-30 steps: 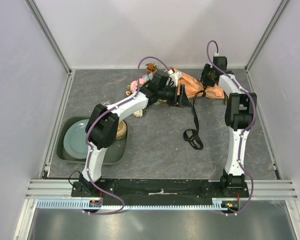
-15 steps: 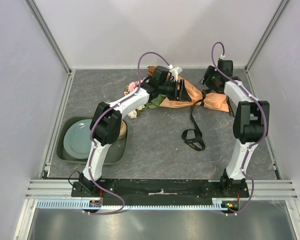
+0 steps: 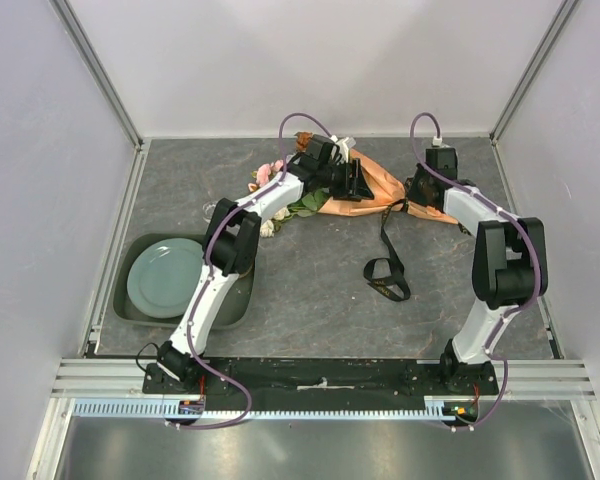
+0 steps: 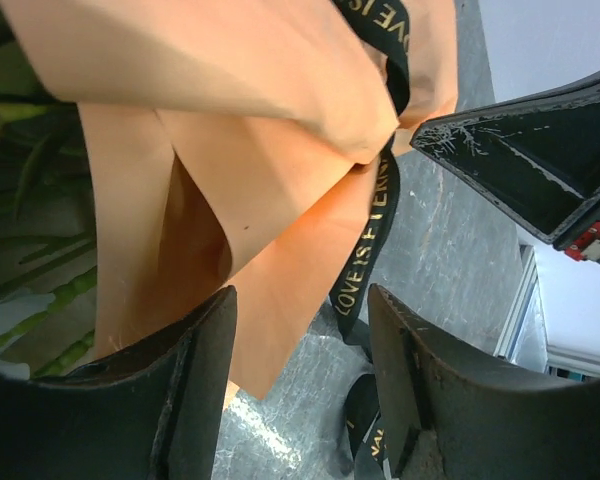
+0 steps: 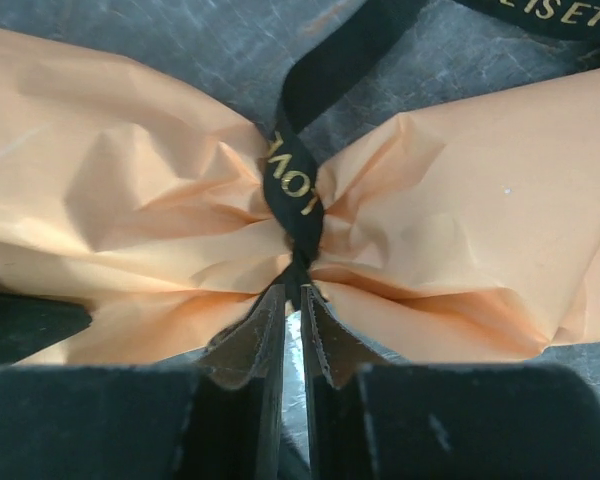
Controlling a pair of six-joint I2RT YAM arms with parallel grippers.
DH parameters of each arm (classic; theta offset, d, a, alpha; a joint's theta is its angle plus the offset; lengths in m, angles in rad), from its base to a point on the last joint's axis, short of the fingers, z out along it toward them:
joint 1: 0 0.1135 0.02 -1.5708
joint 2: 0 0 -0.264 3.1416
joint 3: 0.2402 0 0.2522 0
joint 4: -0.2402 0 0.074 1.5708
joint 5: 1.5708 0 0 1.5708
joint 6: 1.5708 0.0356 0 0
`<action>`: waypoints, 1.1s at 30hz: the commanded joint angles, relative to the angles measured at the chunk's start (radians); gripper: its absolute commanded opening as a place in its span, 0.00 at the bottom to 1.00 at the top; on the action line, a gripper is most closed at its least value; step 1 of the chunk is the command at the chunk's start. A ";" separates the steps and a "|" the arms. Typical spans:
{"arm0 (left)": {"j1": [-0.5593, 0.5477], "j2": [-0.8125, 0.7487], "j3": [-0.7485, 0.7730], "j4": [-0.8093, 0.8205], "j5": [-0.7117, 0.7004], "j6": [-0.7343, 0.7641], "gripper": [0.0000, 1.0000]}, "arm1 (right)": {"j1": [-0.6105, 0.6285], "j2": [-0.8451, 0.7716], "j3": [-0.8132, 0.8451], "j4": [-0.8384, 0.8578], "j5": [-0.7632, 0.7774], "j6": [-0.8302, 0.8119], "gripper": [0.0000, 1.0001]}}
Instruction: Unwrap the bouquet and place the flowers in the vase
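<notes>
The bouquet [image 3: 385, 188] lies on its side at the back of the table, in a cone of orange paper [image 4: 230, 130]. Its flowers [image 3: 272, 176] point left. Black lettered ribbon [image 5: 292, 180] cinches the paper's waist. A long ribbon tail [image 3: 385, 270] trails toward the front. My right gripper [image 5: 293, 292] [image 3: 417, 190] is shut on the ribbon just below the knot. My left gripper [image 4: 300, 345] [image 3: 358, 182] stands open over the paper's loose edge, with a paper corner and a ribbon strand between its fingers. The clear vase [image 3: 206, 210] shows faintly left of the left arm.
A green tray [image 3: 120, 290] holding a pale plate [image 3: 165, 280] sits at the front left, partly under the left arm's elbow. Side walls and metal rails close in the table on the left, right and back.
The right gripper has closed onto the ribbon at the bouquet's waist. The left arm has lowered its gripper toward the paper, and its elbow has moved slightly away from the tray.
</notes>
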 commanded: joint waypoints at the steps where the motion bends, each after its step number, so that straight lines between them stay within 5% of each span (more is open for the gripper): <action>1: 0.004 0.021 0.047 -0.003 0.002 -0.050 0.61 | -0.006 0.045 0.037 0.037 0.032 -0.123 0.18; 33: 0.020 0.084 0.033 -0.049 0.008 -0.068 0.59 | -0.008 0.132 0.040 0.080 -0.169 -0.183 0.25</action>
